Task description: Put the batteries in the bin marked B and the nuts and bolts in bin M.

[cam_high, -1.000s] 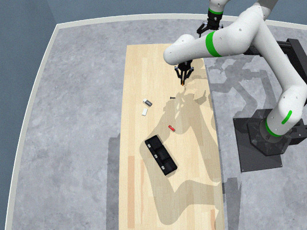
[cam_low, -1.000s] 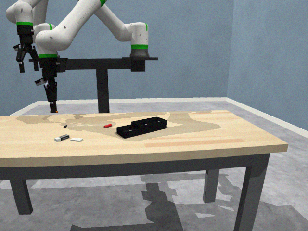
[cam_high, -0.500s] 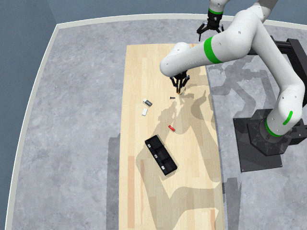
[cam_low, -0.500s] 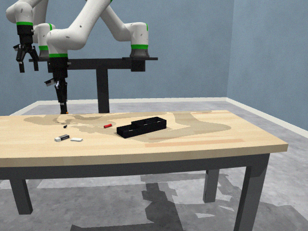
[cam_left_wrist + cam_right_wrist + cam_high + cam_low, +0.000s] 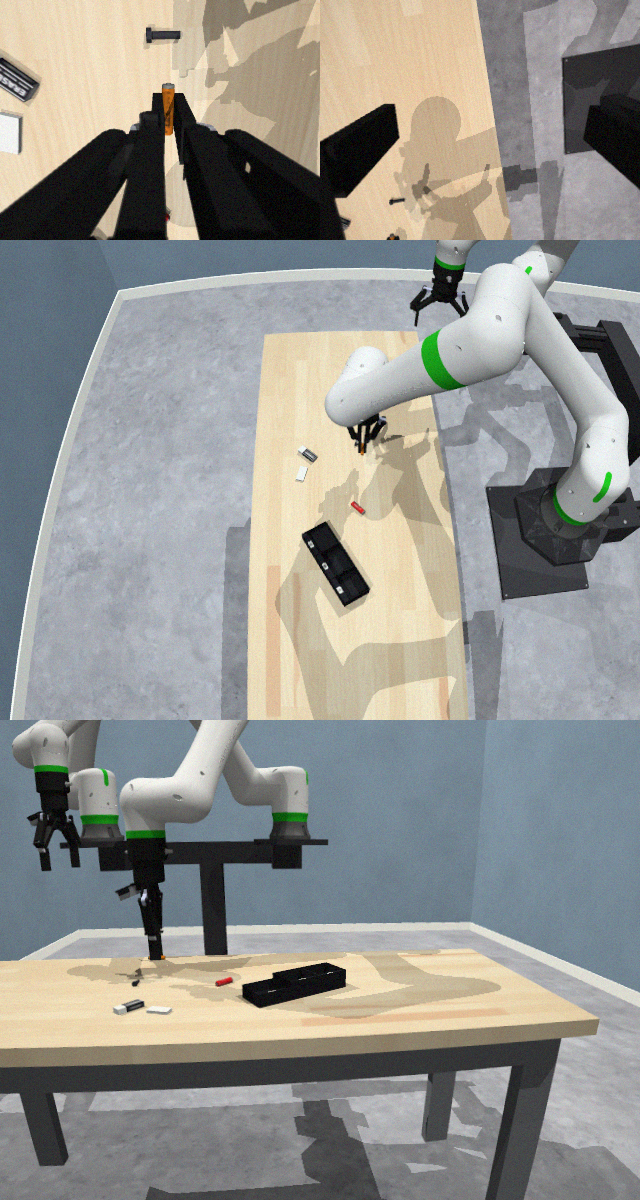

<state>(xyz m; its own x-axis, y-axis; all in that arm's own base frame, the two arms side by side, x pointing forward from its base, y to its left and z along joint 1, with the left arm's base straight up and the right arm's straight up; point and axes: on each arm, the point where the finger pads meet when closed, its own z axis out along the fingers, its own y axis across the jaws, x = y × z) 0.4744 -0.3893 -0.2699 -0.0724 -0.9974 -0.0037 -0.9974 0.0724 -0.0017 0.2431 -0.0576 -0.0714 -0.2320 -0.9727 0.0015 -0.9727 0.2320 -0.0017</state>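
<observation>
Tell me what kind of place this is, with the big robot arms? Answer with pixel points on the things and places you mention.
It looks like a robot lab or workshop, I think. You can see two white robot arms with green rings (image 5: 392,389) (image 5: 196,771), a long pale wooden table (image 5: 289,405) (image 5: 413,999), and a plain grey floor (image 5: 155,446) (image 5: 206,1133).

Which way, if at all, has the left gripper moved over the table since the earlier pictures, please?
Yes: in the top view, the left gripper has moved toward the black bins.
</observation>
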